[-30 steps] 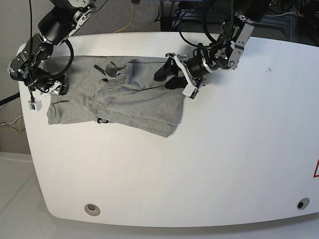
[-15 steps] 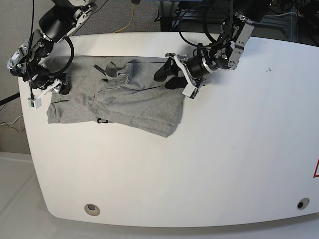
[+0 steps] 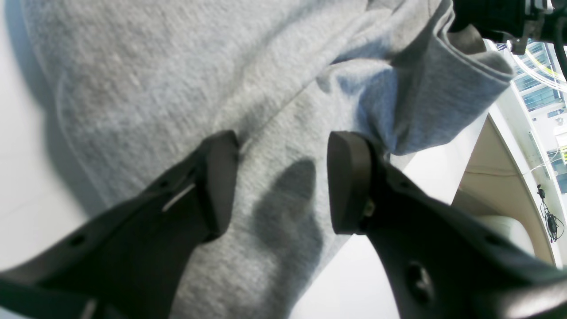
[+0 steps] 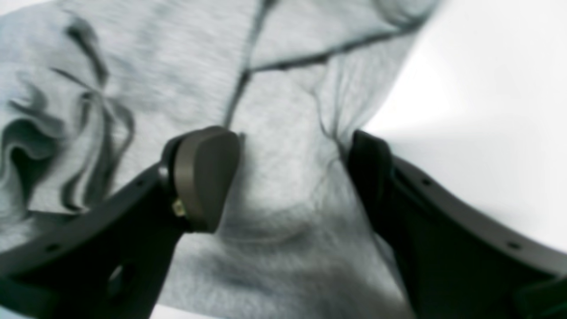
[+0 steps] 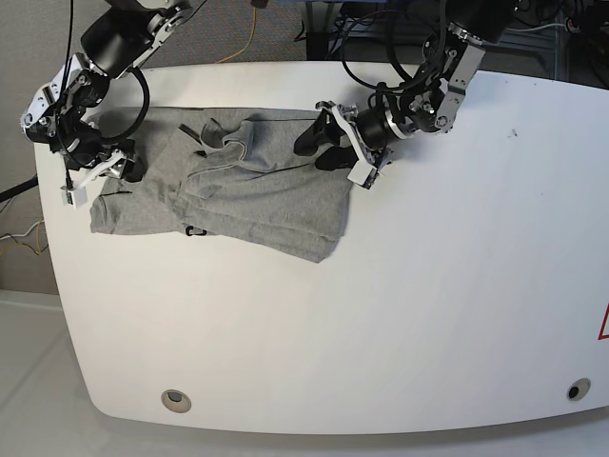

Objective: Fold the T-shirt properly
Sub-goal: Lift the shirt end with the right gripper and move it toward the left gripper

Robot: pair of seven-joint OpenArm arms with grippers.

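Two black pincers worked a large heather-grey cotton T-shirt [image 5: 238, 186] that lay partly folded and creased on the rounded white table [image 5: 428, 286], toward its far left in the base view. The left pincer [image 3: 283, 181] stood with its jaws parted, grey cloth spread between and beneath the two pads and a turned-up hemmed edge just beyond the right-hand pad; neither pad visibly pinched fabric. The right pincer [image 4: 292, 173] was likewise spread wide, its jaws straddling a wrinkled seam junction, with bare table just outside the right-hand jaw. Judged from this layout, the step in hand was taking hold of two opposite edges before another fold; the next move would call for each pincer to close on a single layer at the edge and then lift together, keeping the cloth taut. Hard to make out: whether the pads touched the cloth or hovered above it, since the right wrist view was blurred. Black lettering was mostly hidden, only small dark marks showing at folds in the base view.
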